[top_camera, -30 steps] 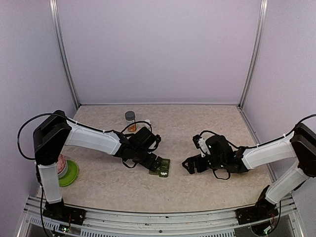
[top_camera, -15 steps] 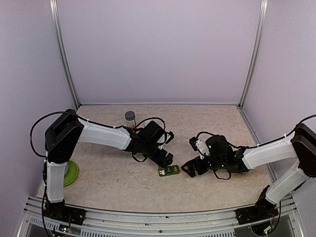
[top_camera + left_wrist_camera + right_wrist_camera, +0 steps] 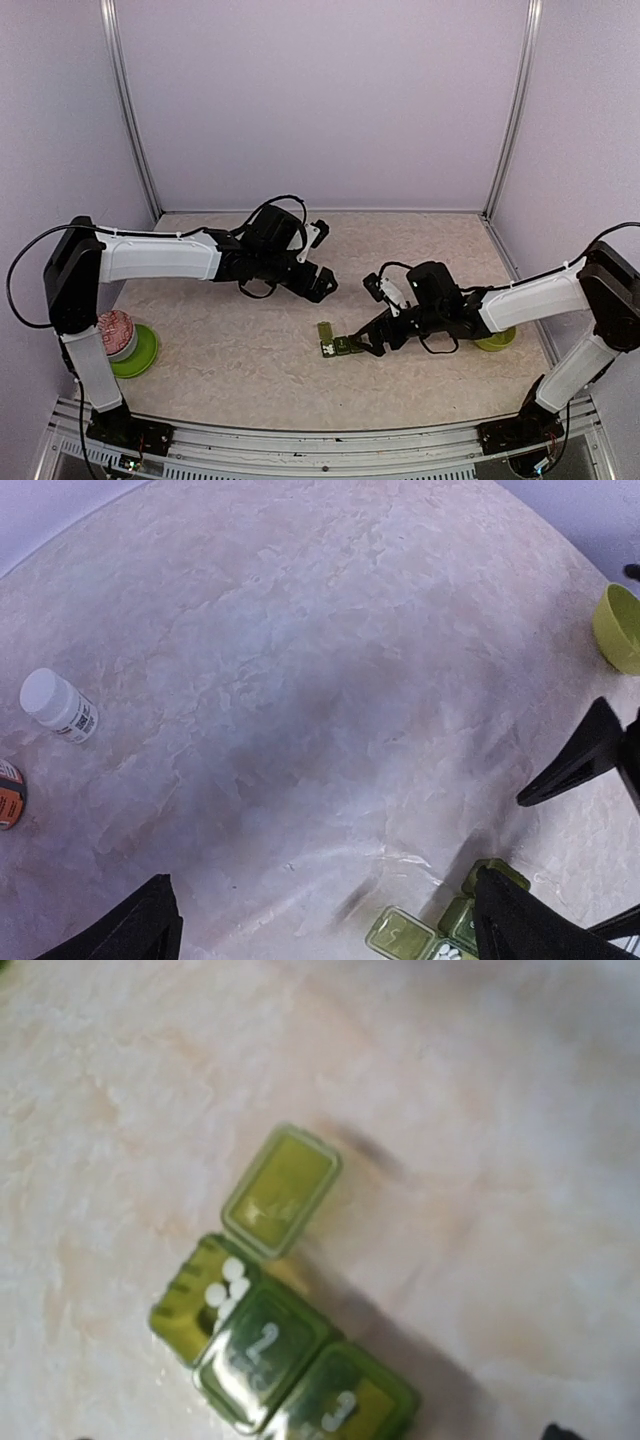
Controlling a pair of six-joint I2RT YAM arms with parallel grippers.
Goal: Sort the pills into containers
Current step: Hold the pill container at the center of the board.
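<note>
The top camera looked down from above the near edge over the whole table [image 3: 250,372]. Both wrist cameras faced down; all three views shared the box [image 3: 262,1357], the right nearest.

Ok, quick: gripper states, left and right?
Left gripper: open, holding nothing.
Right gripper: looks open, tips next to the pill box, not clamped on it.

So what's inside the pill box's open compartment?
Several small white pills lie in the pill box's open end compartment. Compartment 2 and compartment 3 have shut lids, so their contents are hidden.
</note>
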